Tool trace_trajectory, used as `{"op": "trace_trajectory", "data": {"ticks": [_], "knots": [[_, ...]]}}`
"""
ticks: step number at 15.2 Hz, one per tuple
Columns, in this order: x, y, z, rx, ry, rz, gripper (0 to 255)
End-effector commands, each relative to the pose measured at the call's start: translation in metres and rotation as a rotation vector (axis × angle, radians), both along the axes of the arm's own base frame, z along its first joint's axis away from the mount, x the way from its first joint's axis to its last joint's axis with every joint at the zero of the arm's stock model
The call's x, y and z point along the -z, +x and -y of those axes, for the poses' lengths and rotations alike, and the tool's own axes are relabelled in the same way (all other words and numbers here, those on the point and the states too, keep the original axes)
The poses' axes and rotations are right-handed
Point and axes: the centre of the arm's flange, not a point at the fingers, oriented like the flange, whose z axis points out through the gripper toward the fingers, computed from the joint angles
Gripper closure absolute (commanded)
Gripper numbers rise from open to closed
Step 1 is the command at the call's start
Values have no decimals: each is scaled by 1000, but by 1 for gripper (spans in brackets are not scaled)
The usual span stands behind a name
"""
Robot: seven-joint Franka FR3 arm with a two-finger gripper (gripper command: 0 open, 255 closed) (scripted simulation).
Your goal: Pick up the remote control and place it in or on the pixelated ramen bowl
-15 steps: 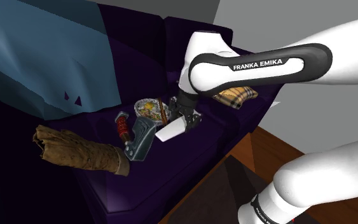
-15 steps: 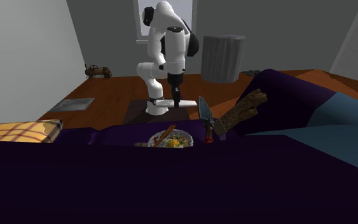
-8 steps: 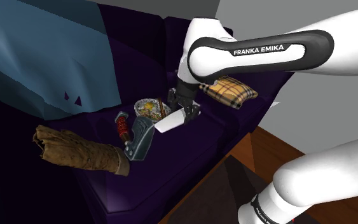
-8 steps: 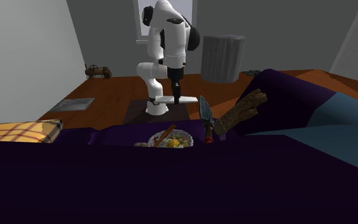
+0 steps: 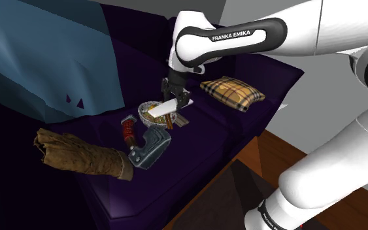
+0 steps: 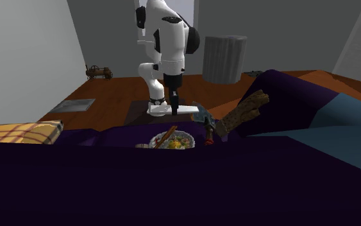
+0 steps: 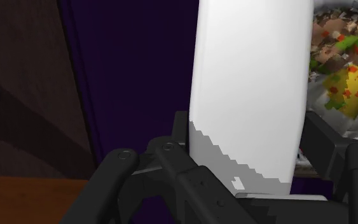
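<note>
The hand [image 5: 174, 97] pinches the white remote control [image 5: 167, 108], now lifted over the rim of the ramen bowl [image 5: 147, 112] on the purple sofa [image 5: 195, 140]; a second ago it hung lower, beside the bowl

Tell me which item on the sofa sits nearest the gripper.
The ramen bowl, right by the gripper and its white remote; the red-handled tool and plaid cushion lie farther off.

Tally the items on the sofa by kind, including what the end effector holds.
white remote: 1
ramen bowl: 1
plaid cushion: 1
hatchet-like tool: 1
brown bark-like piece: 1
blue blanket: 1
Total: 6
</note>
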Motion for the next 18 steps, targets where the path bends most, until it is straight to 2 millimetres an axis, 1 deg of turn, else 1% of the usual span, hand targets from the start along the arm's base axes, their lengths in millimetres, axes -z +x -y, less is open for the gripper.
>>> {"op": "trace_trajectory", "data": {"ticks": [1, 6, 7, 18], "knots": [[1, 28, 3, 1, 0, 1, 255], [0, 92, 17, 1, 0, 1, 255], [0, 102, 19, 1, 0, 1, 255], [58, 102, 19, 1, 0, 1, 255]]}}
